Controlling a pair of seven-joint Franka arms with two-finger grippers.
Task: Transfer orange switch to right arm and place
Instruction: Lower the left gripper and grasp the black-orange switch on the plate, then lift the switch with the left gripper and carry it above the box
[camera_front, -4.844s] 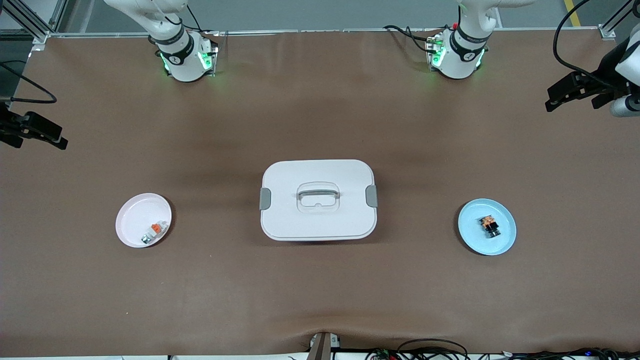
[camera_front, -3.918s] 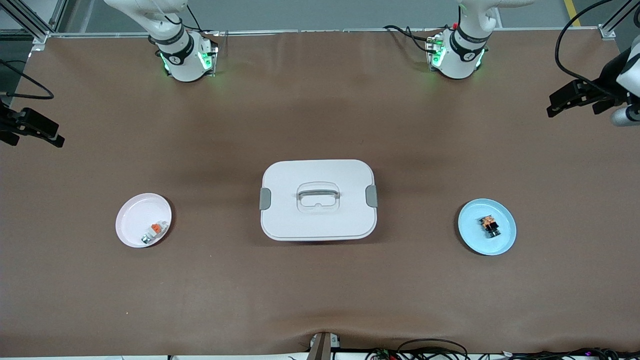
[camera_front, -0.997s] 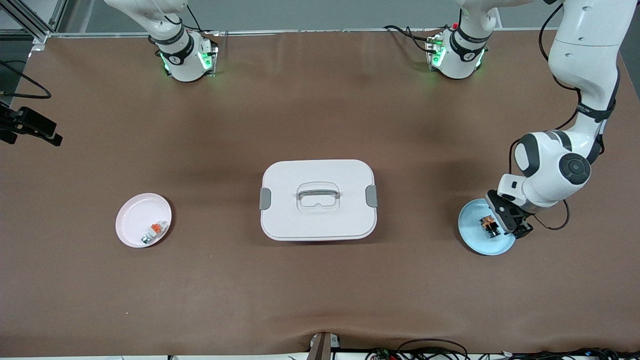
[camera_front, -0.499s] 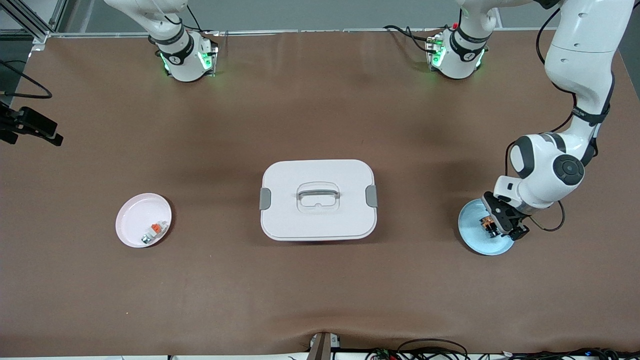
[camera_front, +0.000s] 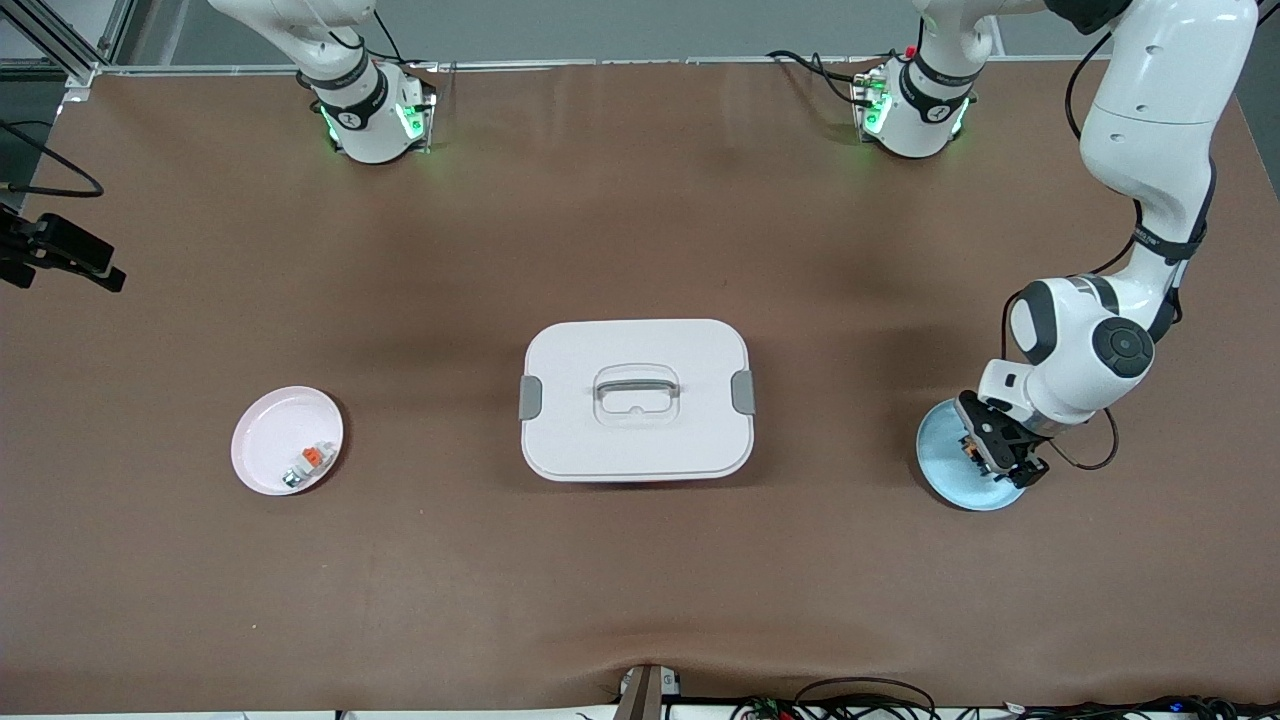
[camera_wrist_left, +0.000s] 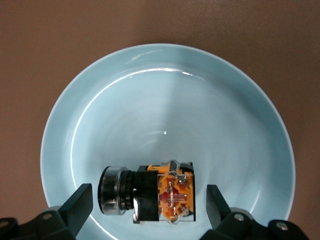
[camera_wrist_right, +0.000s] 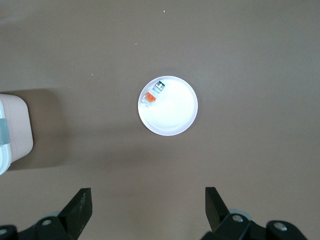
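The orange switch (camera_wrist_left: 150, 195) lies on its side in the light blue plate (camera_wrist_left: 165, 100), at the left arm's end of the table. Its black body and orange face with metal bits show. My left gripper (camera_wrist_left: 149, 200) is open and low over the plate, with one finger on each side of the switch and a gap at both sides. In the front view the left gripper (camera_front: 1000, 458) covers most of the switch (camera_front: 967, 446) on the plate (camera_front: 940, 465). My right gripper (camera_wrist_right: 147, 202) is open and empty, waiting high over the right arm's end of the table (camera_front: 110, 277).
A white lidded box (camera_front: 636, 398) with a handle stands mid-table. A pink plate (camera_front: 270, 440) holding a whitish-grey part with an orange tab (camera_front: 308, 462) lies at the right arm's end; both the plate (camera_wrist_right: 172, 117) and the part (camera_wrist_right: 152, 92) show below my right gripper.
The left arm has swung in from the table's edge and come down over the blue plate, its open fingers now straddling the switch. The right gripper has barely moved.
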